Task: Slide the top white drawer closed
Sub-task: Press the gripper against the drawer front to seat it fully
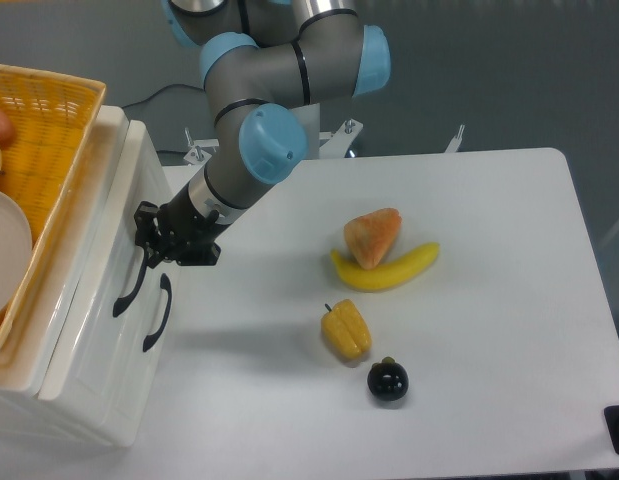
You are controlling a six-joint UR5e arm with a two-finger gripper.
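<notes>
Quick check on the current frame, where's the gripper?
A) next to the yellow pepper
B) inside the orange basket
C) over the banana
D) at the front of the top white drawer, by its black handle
D: the gripper sits against the front of the top white drawer, at the upper end of its black handle, well away from the produce on the table.

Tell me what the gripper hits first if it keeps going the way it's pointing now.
The gripper points left, into the front of the top white drawer, at its black handle. It looks already against that front, so likely the drawer itself; depth from this single view is uncertain.
</notes>
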